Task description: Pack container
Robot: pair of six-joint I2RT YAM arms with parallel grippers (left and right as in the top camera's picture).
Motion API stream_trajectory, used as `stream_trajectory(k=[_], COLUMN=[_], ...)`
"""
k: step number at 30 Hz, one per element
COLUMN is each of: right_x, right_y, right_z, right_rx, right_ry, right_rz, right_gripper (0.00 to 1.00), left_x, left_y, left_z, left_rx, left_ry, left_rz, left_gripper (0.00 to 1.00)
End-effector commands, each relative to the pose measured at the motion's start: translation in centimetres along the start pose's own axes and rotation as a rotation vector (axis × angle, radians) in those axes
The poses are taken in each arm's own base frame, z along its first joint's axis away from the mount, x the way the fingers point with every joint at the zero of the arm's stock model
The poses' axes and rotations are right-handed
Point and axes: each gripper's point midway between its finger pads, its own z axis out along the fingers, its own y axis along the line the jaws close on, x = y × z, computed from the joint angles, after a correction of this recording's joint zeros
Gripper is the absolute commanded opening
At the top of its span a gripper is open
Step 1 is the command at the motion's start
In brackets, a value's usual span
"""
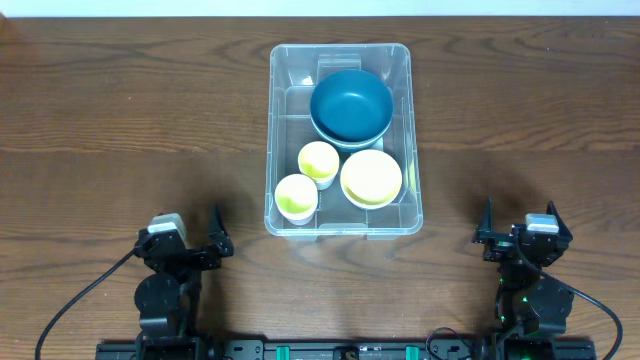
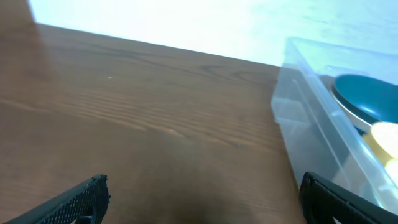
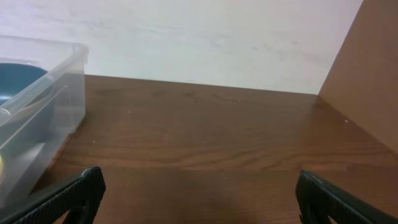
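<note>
Left jaws: spread wide, gripping nothing, raised over the worktop (image 1: pixel 120 120), left of the container.
Container (image 1: pixel 290 115): clear bin, mid-worktop, between both arms, apart from each.
Contents: teal bowl (image 1: pixel 351 105) at the far end; small cup (image 1: pixel 318 160), second small cup (image 1: pixel 296 197) and cream bowl (image 1: pixel 371 177) nearer.
Right jaws: spread wide, gripping nothing, right of the container.

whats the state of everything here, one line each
container: open, no lid, bowls inside
teal bowl: upright, in the container's far end
pale yellow bowl: upright, near right part
far small bowl: upright, inside
near small bowl: upright, near left corner
left pincer: open, empty
right pincer: open, empty
</note>
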Motion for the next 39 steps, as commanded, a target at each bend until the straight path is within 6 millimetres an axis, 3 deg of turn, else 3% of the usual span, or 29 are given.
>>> stream_trajectory(k=[1,5,11,30,39], right_x=[0.2,0.2,0.2,0.2,0.2], right_y=[-0.4,-0.4,-0.4,-0.4,-0.4], right_z=[0.0,0.0,0.0,0.0,0.0], right_rx=[0.019,0.019,0.019,0.019,0.019], right_ry=[0.007,0.007,0.007,0.007,0.007], right_rz=[0.011,0.011,0.011,0.011,0.011], right_gripper=[0.99,0.99,0.99,0.99,0.99], left_x=[1.6,1.5,1.3,1.5,1.8], left_y=[-1.1,-1.3,-3.3,-3.2,-4.5], left_z=[0.3,0.3,0.1,0.1,-0.2], left_rx=[0.071,0.082,0.198,0.195,0.253], left_ry=[0.047,0.041,0.031,0.048,0.062], left_rz=[0.042,0.042,0.092,0.013,-0.002], left_gripper=[0.98,0.98,0.98,0.98,0.98])
